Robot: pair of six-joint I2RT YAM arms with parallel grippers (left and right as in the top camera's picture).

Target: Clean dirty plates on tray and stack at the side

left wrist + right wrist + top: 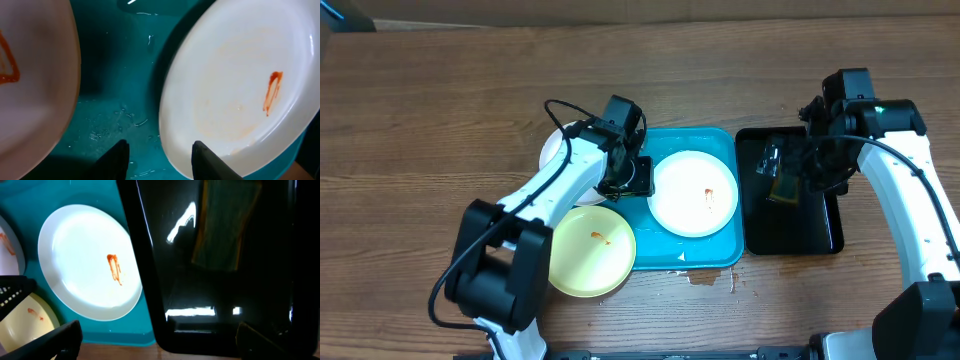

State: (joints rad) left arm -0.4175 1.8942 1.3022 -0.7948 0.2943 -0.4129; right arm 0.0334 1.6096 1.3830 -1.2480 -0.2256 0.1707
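The left claw (161, 156) is standing half-wide, straddling the near rim of the white plate (235, 85), which is lying flat on the tray (120, 75); no pinch is showing yet. The plate is probably stiff, light and slippery (water beads are sitting on the tray beside it), so the raised rim is looking like the only hold, taken deep. The right claw (157, 330) is hanging wide open over the black tray (280, 270) near the sponge (225, 225), holding nothing. The yellow plate (588, 252) is overlapping the tray's lower-left corner. A third plate (552, 155) is lying mostly hidden under the left arm.
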